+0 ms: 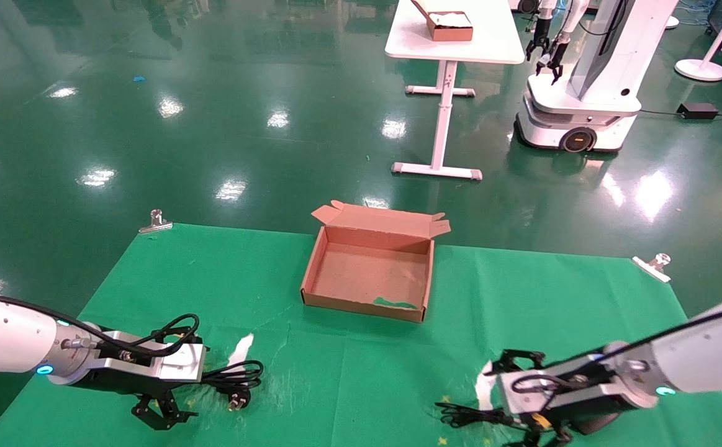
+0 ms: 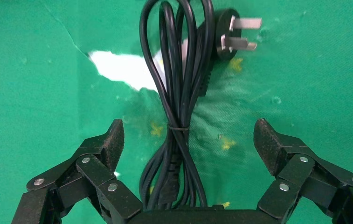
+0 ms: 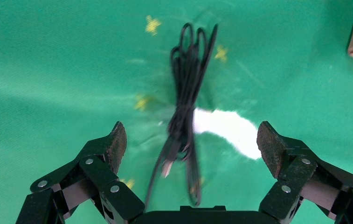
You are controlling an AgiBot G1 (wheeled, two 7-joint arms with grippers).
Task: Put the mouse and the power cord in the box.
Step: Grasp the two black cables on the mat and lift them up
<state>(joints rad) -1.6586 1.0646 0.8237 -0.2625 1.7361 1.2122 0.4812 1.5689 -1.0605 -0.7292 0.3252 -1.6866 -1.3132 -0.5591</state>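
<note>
The box (image 1: 370, 273) sits mid-cloth, far from both arms. The power cord (image 1: 236, 376) lies near-left; a thin bundled cable (image 1: 469, 415) lies near-right.

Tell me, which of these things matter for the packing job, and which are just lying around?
For the job: power cord below open left claw; mouse's cable below open right claw; box.
Lying about: white table, reddish box on it, other robot, two clips.
</note>
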